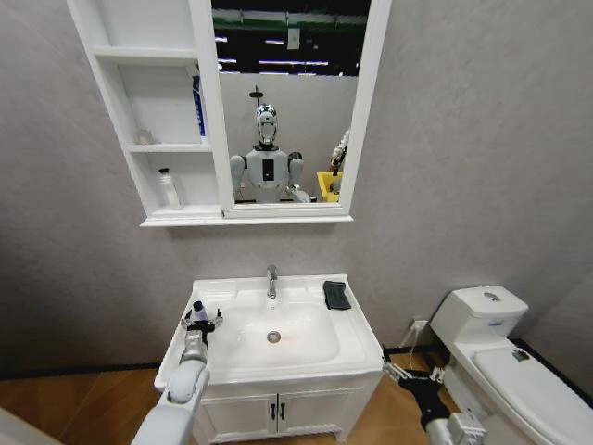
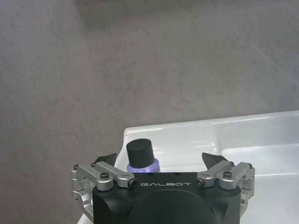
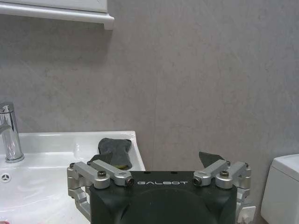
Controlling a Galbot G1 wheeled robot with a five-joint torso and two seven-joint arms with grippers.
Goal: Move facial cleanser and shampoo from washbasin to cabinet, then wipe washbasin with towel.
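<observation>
At the washbasin's (image 1: pixel 357 348) nine o'clock rim, we are holding our left end effector (image 1: pixel 200 324) wide open, empty, around the upright bottle (image 1: pixel 198 311); our right end effector (image 1: pixel 400 375) is idling open.

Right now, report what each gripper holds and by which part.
Nothing held. Left gripper open around the purple bottle's body; right gripper open, empty.

White toilet (image 1: pixel 505 357) right of a two-door vanity (image 1: pixel 278 413); grey wall (image 1: pixel 463 139); wooden floor (image 1: pixel 74 408).
</observation>
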